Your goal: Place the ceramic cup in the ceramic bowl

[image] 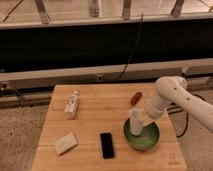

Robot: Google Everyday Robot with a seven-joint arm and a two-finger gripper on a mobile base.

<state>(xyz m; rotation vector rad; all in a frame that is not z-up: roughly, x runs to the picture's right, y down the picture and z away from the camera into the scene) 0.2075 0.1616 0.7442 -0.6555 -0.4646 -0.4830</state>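
Note:
The white ceramic cup (136, 122) is tilted, with its open mouth facing up and to the left. It sits over the left part of the green ceramic bowl (145, 140), which stands at the front right of the wooden table (95, 122). My gripper (146, 119) reaches in from the right at the end of the white arm (172, 95). It is part open on the cup's right side, holding it just above or inside the bowl. The cup's base is visible against the bowl's green inside.
A white bottle (72, 104) lies on its side at the back left. A pale sponge-like block (66, 143) lies at the front left. A black phone (106, 145) lies just left of the bowl. A small reddish object (135, 98) lies behind the bowl.

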